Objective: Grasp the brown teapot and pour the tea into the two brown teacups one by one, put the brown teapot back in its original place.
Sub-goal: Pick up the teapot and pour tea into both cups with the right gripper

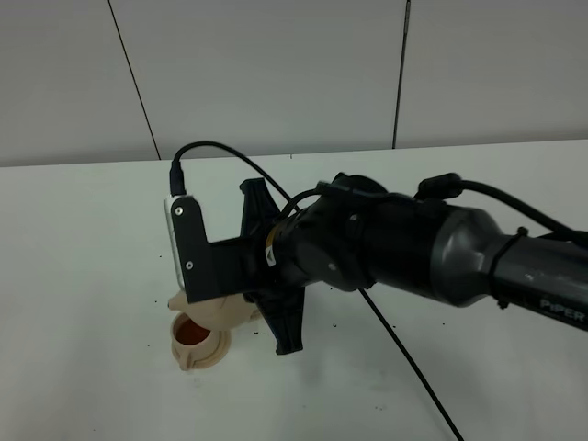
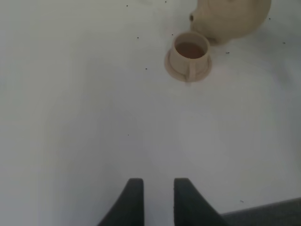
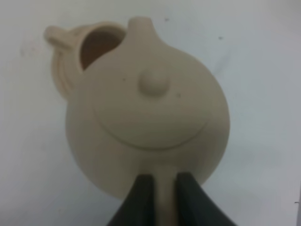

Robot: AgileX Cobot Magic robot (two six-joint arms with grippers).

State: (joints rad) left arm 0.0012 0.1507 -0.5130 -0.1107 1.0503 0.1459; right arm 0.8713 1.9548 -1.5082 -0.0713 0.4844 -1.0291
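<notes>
My right gripper (image 3: pixel 164 200) is shut on the loop handle of the brown teapot (image 3: pixel 150 122). It holds the pot tilted, with the spout over one brown teacup (image 3: pixel 91 47). In the high view the right arm reaches across to the left. There the teapot (image 1: pixel 217 312) hangs just above the cup (image 1: pixel 197 342), which holds reddish-brown tea and stands on its small saucer (image 1: pixel 204 362). The left wrist view shows the same cup (image 2: pixel 189 52) and teapot (image 2: pixel 233 19) far ahead of my left gripper (image 2: pixel 158 200), which is open and empty. The second teacup and the wide saucer are out of view.
The white table (image 1: pixel 83 276) carries small dark specks. A black cable (image 1: pixel 413 367) hangs from the right arm (image 1: pixel 413 248) over the table's front. A grey strip (image 2: pixel 268 214) shows at the corner of the left wrist view.
</notes>
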